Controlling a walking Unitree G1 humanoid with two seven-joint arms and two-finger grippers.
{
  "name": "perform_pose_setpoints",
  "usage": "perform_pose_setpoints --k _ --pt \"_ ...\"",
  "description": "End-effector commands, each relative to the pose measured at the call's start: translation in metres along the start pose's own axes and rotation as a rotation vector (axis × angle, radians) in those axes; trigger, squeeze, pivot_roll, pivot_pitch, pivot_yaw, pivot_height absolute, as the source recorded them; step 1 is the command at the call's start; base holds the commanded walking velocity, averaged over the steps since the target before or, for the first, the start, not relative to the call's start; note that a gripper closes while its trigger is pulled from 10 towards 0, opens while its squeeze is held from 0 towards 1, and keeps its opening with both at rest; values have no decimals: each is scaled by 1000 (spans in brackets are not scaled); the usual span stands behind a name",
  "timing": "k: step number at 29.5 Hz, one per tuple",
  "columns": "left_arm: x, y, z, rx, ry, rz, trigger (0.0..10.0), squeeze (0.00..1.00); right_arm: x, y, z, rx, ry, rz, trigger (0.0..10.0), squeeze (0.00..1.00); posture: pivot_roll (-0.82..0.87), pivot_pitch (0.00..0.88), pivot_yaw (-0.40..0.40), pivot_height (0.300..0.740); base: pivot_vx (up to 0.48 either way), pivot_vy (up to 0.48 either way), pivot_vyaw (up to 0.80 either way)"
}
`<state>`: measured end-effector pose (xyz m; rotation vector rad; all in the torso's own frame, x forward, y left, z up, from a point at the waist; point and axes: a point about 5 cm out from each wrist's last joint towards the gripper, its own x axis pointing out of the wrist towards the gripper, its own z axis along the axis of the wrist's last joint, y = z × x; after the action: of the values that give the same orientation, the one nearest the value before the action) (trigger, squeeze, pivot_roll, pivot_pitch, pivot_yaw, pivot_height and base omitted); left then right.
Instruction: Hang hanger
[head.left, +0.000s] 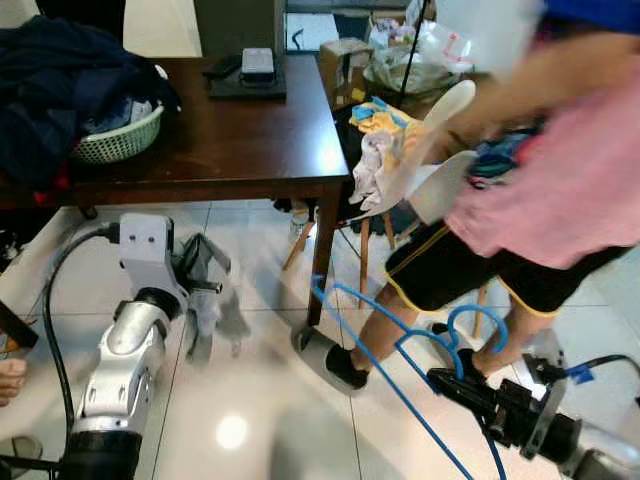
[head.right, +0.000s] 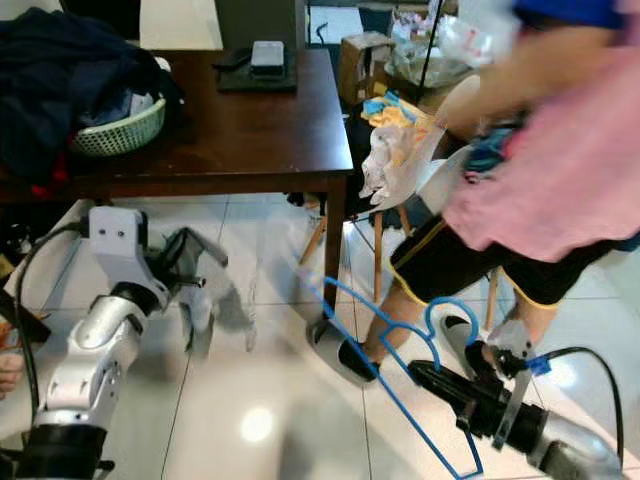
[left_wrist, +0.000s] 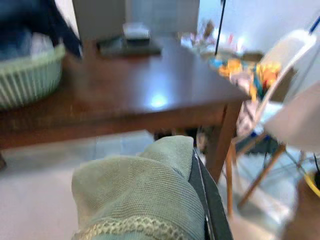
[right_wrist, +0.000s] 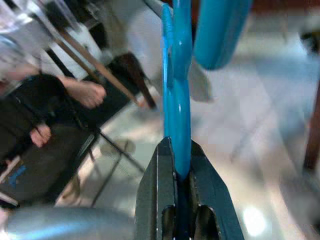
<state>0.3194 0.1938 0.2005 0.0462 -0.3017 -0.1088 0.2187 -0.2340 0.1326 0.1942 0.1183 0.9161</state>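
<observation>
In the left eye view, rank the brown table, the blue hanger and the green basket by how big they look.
1. Brown table, clearly largest.
2. Blue hanger, held in the right pincer; it sits nearer the camera, so its look is inflated.
3. Green basket, partly covered by dark clothes.

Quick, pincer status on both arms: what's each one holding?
Left pincer: closed on the grey-green cloth.
Right pincer: closed on the blue hanger, near its hook.

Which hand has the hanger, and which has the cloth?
The right hand is shut on the blue hanger, low beside the person's legs. The left hand grips the grey-green cloth in front of the brown table.
</observation>
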Motion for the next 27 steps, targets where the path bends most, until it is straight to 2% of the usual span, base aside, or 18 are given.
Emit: perform_pose_setpoints --k 1,2,3,7,14,19,23,27 --pt "3 6 17 22 -52 24 10000 0 4 2 16 -27 -48 6 10000 0 72 128 -28 740 0 0 0" --pt "3 6 17 22 -52 24 10000 0 4 2 16 -27 -48 6 10000 0 72 128 -28 740 0 0 0" --pt "7 8 27 42 -79 41 10000 0 12 0 28 -65 -85 -22 10000 0 72 125 -28 740 341 0 0" --pt "11 9 35 41 -96 52 10000 0 21 -2 37 -112 -104 -44 10000 0 75 124 -28 740 411 0 0" --pt "16 6 39 34 -89 35 10000 0 38 8 48 -102 -127 -23 10000 0 76 117 -32 740 480 0 0" --pt "19 1 40 25 -90 21 10000 0 42 10 50 -93 -135 -25 10000 0 73 111 -31 740 480 0 0" --pt "24 -8 48 13 -112 -14 10000 0 48 10 52 -95 -151 -43 10000 0 73 105 -29 740 480 0 0" --pt "28 -10 56 16 -135 -21 10000 0 51 10 53 -99 -155 -50 10000 0 75 101 -27 740 480 0 0"
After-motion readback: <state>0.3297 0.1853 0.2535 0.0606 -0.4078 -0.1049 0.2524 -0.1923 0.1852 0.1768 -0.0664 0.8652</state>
